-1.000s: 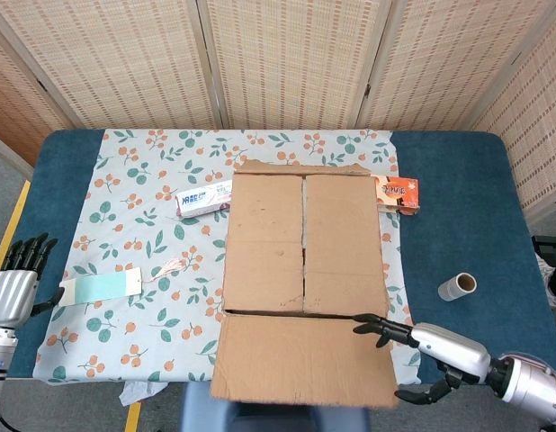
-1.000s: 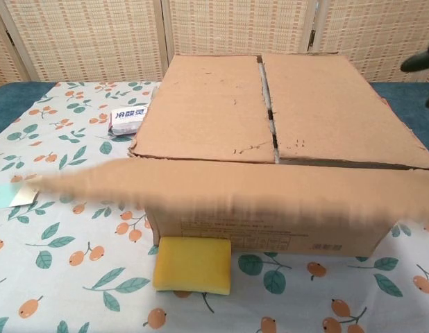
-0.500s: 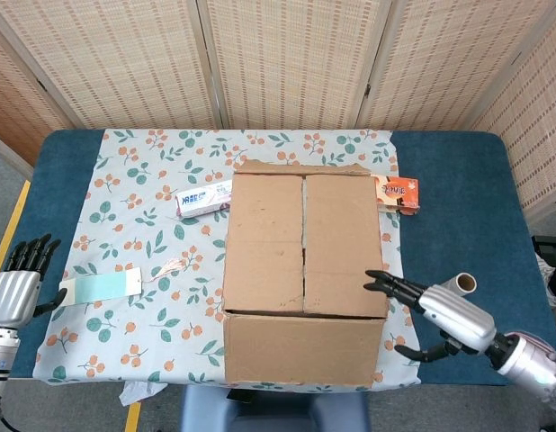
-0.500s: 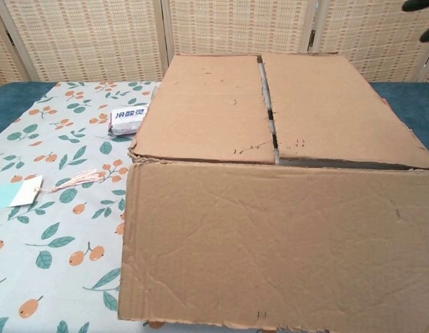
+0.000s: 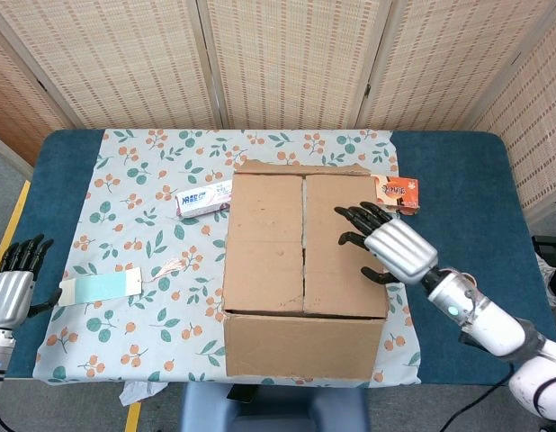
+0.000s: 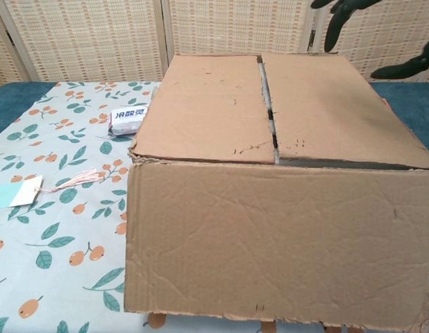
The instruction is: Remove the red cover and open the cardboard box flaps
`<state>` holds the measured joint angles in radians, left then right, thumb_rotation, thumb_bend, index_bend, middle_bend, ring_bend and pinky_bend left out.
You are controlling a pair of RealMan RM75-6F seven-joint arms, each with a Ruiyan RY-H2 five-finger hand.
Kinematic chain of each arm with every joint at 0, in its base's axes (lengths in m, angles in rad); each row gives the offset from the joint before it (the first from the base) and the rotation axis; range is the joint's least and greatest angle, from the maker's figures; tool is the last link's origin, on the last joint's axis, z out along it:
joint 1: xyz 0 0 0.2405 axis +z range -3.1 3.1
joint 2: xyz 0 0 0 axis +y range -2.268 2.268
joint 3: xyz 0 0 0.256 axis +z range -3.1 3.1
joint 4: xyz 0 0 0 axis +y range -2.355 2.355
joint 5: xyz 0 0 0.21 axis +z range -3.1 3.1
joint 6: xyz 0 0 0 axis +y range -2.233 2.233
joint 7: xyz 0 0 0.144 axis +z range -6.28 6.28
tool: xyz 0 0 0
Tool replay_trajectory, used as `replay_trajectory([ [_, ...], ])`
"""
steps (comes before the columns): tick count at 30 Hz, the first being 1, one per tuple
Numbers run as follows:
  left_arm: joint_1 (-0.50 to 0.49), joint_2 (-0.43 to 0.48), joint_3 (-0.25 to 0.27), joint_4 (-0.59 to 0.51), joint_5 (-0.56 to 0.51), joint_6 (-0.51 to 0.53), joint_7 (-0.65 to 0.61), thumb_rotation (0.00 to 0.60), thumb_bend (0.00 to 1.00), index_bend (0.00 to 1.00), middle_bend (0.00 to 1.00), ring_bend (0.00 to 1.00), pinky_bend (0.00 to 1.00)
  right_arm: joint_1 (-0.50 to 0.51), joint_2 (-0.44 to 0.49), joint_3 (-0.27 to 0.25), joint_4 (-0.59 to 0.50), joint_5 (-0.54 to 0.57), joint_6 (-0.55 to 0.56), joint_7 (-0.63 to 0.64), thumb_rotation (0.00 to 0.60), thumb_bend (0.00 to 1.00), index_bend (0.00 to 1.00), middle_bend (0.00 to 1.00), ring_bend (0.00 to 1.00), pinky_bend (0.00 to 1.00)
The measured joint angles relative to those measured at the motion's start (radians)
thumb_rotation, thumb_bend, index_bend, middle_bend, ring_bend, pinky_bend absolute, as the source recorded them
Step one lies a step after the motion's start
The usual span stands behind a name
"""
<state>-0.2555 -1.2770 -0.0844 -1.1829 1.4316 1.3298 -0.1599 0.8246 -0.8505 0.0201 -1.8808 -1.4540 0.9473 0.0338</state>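
The cardboard box (image 5: 302, 261) stands in the middle of the table. Its two inner top flaps (image 6: 270, 111) lie shut, with a seam down the centre. The near outer flap (image 6: 277, 243) hangs down over the box's front. The far flap (image 5: 300, 168) shows as a thin strip at the back edge. My right hand (image 5: 390, 245) hovers over the right inner flap, fingers spread, holding nothing; its dark fingers (image 6: 339, 21) enter the chest view at the top right. My left hand (image 5: 13, 283) stays off the table's left edge, fingers apart and empty. No red cover is visible.
A white toothpaste box (image 5: 204, 199) lies left of the box, and an orange packet (image 5: 399, 192) at its right rear corner. A pale green tag (image 5: 98, 289) with a tassel rests on the flowered cloth (image 5: 143, 234).
The near flap has swung from level to hanging down the box's front. My right hand has moved from the table's front right to above the right inner flap.
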Motion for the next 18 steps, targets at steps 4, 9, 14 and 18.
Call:
replay_trajectory([
  [4, 0.001, 0.005, 0.001, -0.006, 0.002, 0.000, -0.002, 0.600, 0.36, 0.00, 0.06, 0.02, 0.00, 0.055, -0.073, 0.049, 0.028, 0.110, -0.086, -0.156, 0.567, 0.38, 0.33, 0.00, 0.00, 0.00],
  [9, -0.001, 0.021, 0.003, -0.018, -0.008, -0.028, -0.017, 0.600, 0.36, 0.00, 0.05, 0.00, 0.00, 0.120, -0.159, 0.099, 0.080, 0.217, -0.174, -0.224, 0.476, 0.38, 0.35, 0.00, 0.00, 0.00],
  [14, -0.002, 0.033, 0.004, -0.023, -0.011, -0.038, -0.045, 0.600, 0.36, 0.00, 0.04, 0.00, 0.00, 0.176, -0.201, 0.127, 0.135, 0.276, -0.251, -0.238, 0.410, 0.40, 0.37, 0.00, 0.00, 0.00],
  [18, -0.002, 0.039, 0.003, -0.021, -0.011, -0.041, -0.066, 0.600, 0.36, 0.00, 0.04, 0.00, 0.00, 0.212, -0.233, 0.141, 0.175, 0.303, -0.289, -0.251, 0.344, 0.48, 0.41, 0.00, 0.00, 0.00],
])
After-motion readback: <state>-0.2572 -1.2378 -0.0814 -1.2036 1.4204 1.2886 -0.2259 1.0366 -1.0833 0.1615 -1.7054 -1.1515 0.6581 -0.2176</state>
